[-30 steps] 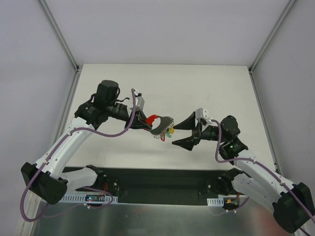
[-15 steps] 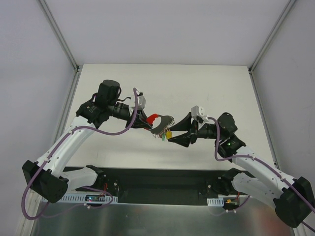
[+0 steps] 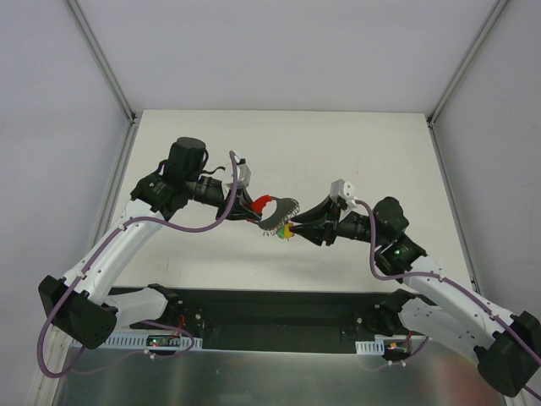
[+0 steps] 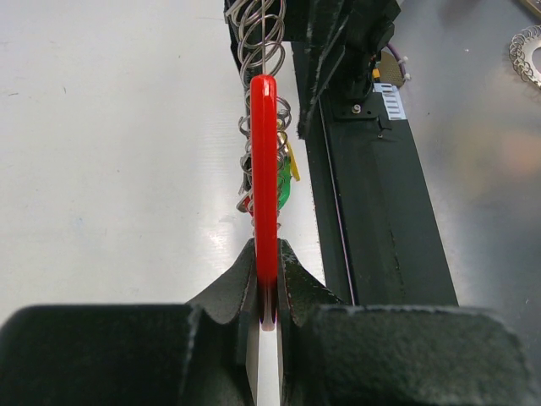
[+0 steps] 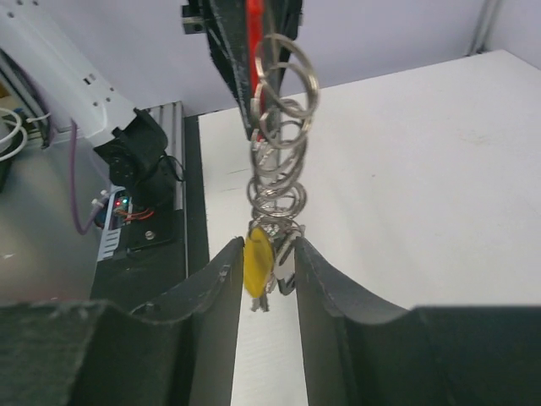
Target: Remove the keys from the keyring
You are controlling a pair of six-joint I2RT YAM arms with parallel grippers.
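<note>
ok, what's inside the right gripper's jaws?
A yellow key head and the lowest rings of the keyring chain sit inside the right gripper. Its blade is mostly hidden; whether it's gripped is unclear.

Both arms raised, elbows out, wrists turned inward, tips nearly meeting. Left hand [image 3: 252, 211] clamped tight on red part of keyring (edge-on between its fingers). Right hand [image 3: 296, 230] narrowly parted, not clamped.

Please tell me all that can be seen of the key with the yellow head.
The yellow-headed key has a glossy plastic cover, seen edge-on, with silvery metal below. It is at the end of a chain of silvery wire rings, beside a green-headed key. The fingers of the right gripper flank it; whether they pinch it is unclear.
</note>
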